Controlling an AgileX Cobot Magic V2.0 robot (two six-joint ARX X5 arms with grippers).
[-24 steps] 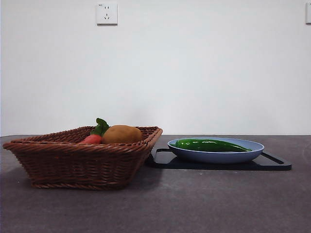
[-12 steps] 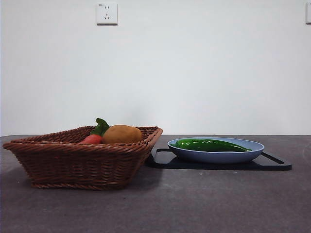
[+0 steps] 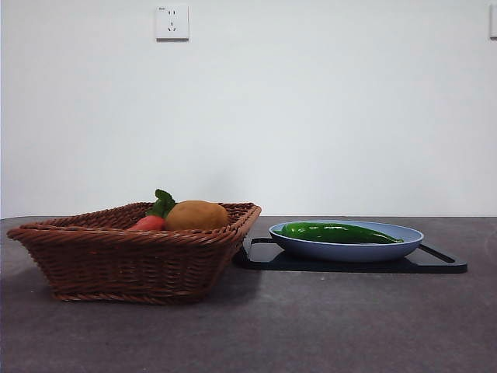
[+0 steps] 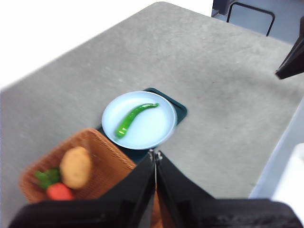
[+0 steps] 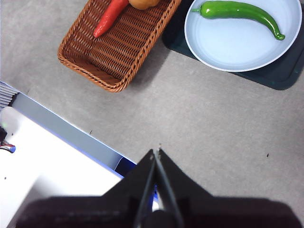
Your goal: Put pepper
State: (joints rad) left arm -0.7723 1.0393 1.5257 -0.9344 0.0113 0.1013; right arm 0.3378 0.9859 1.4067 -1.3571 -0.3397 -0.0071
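Your long, glossy dark green pepper (image 3: 338,231) lies loose in the round pale blue plate (image 5: 237,59) on the dark tray, beside the wicker basket (image 3: 124,264). Both grippers, left (image 4: 155,155) and right (image 5: 156,153), hang high with jaws pressed together. Expect a light, slick skin; pinch across its thick middle.

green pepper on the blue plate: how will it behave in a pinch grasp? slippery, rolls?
The green pepper looks glossy, with highlights along its skin, so it is probably slippery between the fingers. Long, slender and curved, it may pivot if gripped off-centre. It lies loose on the smooth blue plate, so a push would likely slide or roll it toward the raised rim.
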